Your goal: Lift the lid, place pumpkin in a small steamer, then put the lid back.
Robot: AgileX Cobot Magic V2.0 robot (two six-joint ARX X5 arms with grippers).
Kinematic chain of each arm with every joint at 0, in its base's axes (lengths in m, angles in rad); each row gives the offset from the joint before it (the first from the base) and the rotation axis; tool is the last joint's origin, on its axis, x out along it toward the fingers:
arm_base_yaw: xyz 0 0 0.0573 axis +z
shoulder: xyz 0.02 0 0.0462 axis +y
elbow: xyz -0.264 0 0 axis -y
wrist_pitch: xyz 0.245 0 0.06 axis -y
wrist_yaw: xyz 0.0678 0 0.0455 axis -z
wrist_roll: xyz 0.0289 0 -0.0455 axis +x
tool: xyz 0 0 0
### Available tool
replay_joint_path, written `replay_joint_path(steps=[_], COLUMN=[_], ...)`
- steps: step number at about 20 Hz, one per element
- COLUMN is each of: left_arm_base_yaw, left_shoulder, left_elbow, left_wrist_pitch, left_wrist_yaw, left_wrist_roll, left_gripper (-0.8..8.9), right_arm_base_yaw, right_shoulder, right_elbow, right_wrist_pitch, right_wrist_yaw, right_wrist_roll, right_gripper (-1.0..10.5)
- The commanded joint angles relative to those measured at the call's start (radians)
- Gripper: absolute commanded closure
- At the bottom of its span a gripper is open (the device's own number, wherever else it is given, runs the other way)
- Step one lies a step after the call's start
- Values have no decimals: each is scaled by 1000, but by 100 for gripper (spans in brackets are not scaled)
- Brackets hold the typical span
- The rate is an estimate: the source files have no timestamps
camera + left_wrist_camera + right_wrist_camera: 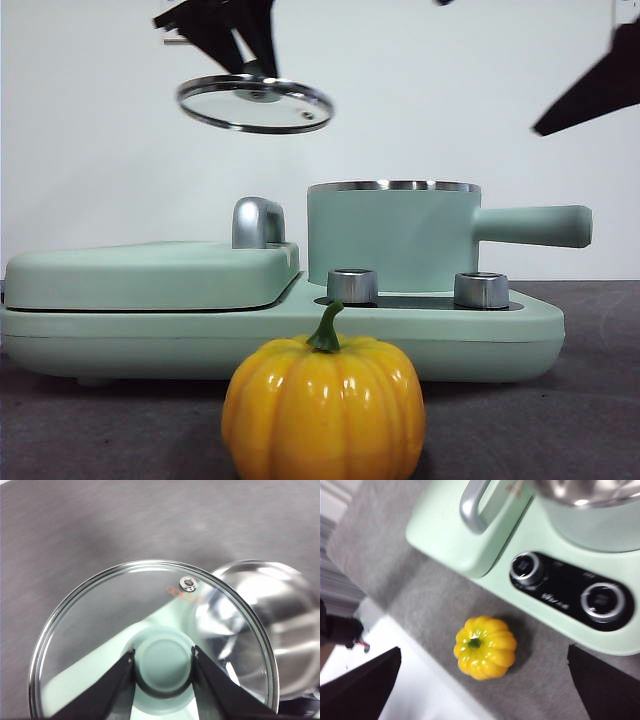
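My left gripper (255,68) is shut on the mint-green knob (163,663) of the glass lid (255,103) and holds it in the air, up and to the left of the small steamer (390,235). The lid (125,625) fills the left wrist view, with the steamer's open steel inside (270,625) beside it. The steamer stands open on the mint-green cooker, its handle (535,225) pointing right. The pumpkin (323,408) sits on the table in front of the cooker. My right gripper (482,680) is open, high above the pumpkin (485,647); it shows as a dark tip (590,95) at the upper right.
The mint-green cooker base (150,335) carries a wide flat cover (150,272) with a chrome handle (257,222) on its left half and two steel dials (352,285) (481,290) in front. The grey table's edge and a white floor strip (420,680) lie near the pumpkin.
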Motion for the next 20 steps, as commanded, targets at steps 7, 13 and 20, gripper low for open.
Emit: replay_joint_path(steps=[7,13,20], left_arm_base_yaw=[124,189,208], left_shoulder=[-10,-10,-10], left_elbow=[39,39,39], left_wrist_pitch=[18,18,21], left_wrist_yaw=[5,23,40], left_wrist_roll=[23,23,22], left_gripper=[754,754,755], right_arm_base_yaw=[252,340,371], right_shoulder=[369,578,722], right_elbow=[258,296,296], right_wrist_pitch=[-217,-230,-162], right_wrist_yaw=[171,179,208], right_wrist_roll=[26,22,-3], right_gripper=[401,333,333])
